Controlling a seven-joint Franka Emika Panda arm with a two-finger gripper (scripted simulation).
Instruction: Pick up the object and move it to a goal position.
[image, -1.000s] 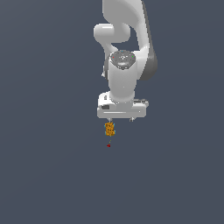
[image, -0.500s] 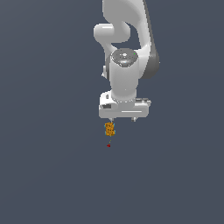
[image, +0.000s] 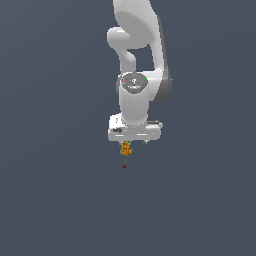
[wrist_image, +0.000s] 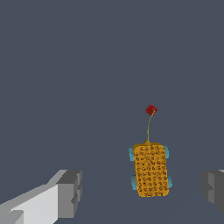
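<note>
The object (image: 125, 148) is a tiny orange-yellow mottled oblong piece lying on the grey floor just below my white gripper (image: 134, 142). In the wrist view the object (wrist_image: 151, 170) lies between my two grey fingertips (wrist_image: 70, 192), nearer to one of them. Small teal bits show at its sides. A thin stem runs from its end to a small red knob (wrist_image: 151, 110), which also shows in the exterior view (image: 124, 166). The gripper (wrist_image: 142, 191) is open and empty, with the jaws wide apart and touching nothing.
The plain dark grey floor (image: 60, 200) lies all around. The white arm (image: 135, 95) rises straight above the gripper. Nothing else shows.
The gripper has come down toward the object and shifted slightly to the exterior view's left. The object has not moved.
</note>
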